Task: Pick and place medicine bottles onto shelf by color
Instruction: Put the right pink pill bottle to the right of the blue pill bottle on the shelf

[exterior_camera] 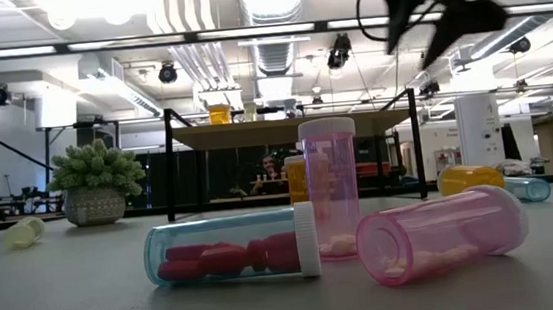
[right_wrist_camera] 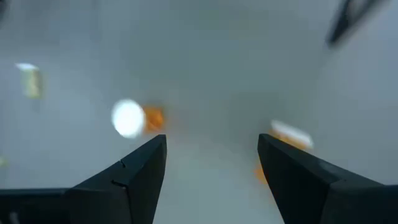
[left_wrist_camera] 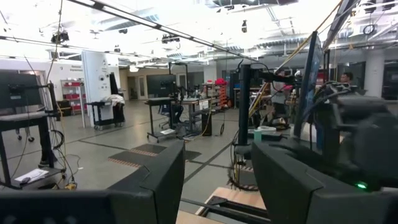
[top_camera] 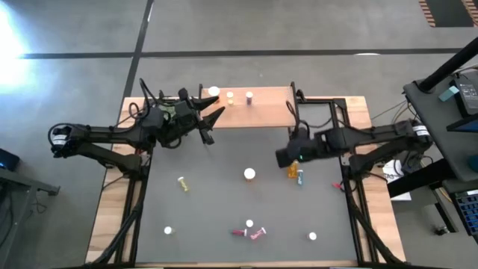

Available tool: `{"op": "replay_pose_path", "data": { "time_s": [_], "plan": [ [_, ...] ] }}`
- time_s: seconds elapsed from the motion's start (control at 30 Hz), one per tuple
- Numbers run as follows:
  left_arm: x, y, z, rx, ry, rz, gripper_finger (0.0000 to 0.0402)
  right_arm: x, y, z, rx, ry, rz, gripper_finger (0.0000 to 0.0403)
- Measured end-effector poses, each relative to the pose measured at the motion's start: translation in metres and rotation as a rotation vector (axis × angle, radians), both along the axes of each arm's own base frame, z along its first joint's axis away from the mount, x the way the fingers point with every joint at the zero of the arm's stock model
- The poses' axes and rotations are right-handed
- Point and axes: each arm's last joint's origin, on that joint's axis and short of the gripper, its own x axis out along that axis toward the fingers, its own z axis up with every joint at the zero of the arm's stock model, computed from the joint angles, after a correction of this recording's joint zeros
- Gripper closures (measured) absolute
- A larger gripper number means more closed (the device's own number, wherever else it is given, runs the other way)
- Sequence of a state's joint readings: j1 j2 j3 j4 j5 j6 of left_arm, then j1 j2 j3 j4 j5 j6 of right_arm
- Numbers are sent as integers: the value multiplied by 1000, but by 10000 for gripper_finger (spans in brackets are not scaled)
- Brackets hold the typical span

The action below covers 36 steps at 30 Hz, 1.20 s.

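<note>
Grey table top (top_camera: 224, 209) fills the middle of the high view, and small bottles are scattered on it. Nearest, at the lower edge of that view, a pink bottle and a blue one with red pills are lying on their sides, with white-capped ones to the lower left and lower right. At the left of the middle, a yellowish bottle (top_camera: 182, 183) is lying down. Nearer the centre, an orange bottle (top_camera: 249, 174) is seen with its white cap up. Right of centre, another orange bottle (top_camera: 292, 170) is found just below the right gripper (top_camera: 286, 156), whose fingers are seen wide apart in the right wrist view and hold nothing. At the upper edge, the wooden shelf (top_camera: 265, 108) carries three bottles already. The left gripper (top_camera: 212, 123) is hanging over the shelf's left end; its fingers are partly apart and no bottle is seen between them.

These bottles are judged to be light, stiff plastic with smooth, slippery round walls, so a lying one may roll away. It is best taken across the body, under the cap.
</note>
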<state>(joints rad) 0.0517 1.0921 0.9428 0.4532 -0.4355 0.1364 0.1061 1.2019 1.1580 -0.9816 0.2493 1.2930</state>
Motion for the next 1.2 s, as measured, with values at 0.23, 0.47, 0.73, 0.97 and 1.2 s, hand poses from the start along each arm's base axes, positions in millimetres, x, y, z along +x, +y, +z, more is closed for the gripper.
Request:
{"op": "replay_pose_path", "data": {
  "time_s": [0.23,0.47,0.73,0.97,1.2],
  "plan": [
    [0,0,0,0,1,0,233,-16,27,-18,104,263,-45,160],
    [0,0,-1,0,3,0,233,-31,29,-35,200,483,-31,161],
    [0,0,-2,0,5,0,233,-43,37,-72,454,468,78,161],
    [0,0,-2,-1,5,0,233,-41,65,-76,560,367,275,161],
    [0,0,-2,-1,4,0,233,-49,96,-61,573,369,383,161]
  ]
}}
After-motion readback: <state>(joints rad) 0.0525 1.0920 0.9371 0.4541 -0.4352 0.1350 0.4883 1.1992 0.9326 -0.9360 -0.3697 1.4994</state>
